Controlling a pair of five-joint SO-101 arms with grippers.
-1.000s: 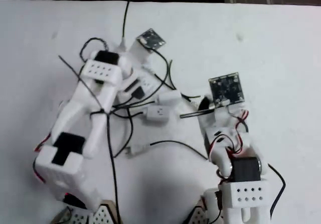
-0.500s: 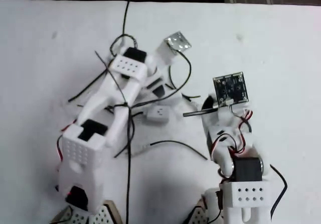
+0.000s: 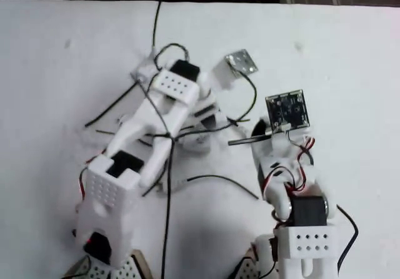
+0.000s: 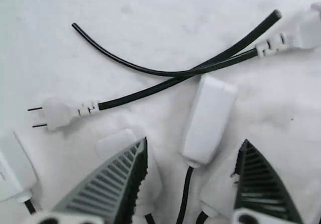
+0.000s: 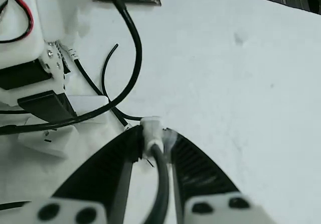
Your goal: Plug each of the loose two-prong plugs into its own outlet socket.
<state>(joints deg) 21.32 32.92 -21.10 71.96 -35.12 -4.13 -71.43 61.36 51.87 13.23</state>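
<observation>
— White table (image 3: 350, 66) is filling the high view, and a dark strip of room is running along its top edge.

— What is the right pincer (image 5: 153, 136) doing?

— It is clamping tight on a white held plug (image 5: 151, 125), and the plug's black cord (image 5: 159, 184) is running back between the jaws. In the high view this pincer is sitting right of centre, just below its wrist camera board (image 3: 287, 110).

— And the left pincer (image 4: 194, 142)?

— It is gaping wide and gripping nothing. Its jaws are standing on either side of a white outlet socket (image 4: 208, 113), which is lying flat on the table.

— Anything lying around it?

— A second socket (image 4: 118, 142) is showing partly under one jaw, and a third socket (image 4: 15, 166) is lying further out. Near them a loose plug (image 4: 56, 114) is resting on the table, its two prongs pointing away from its cord (image 4: 150, 91). A black cable (image 4: 150, 71) is crossing that cord, and a far plug (image 4: 301, 30) is lying beyond the crossing.

— Where is all that in the high view?

— At the centre, where the left arm (image 3: 137, 147) is stretching in from the lower left over the tangle.
</observation>
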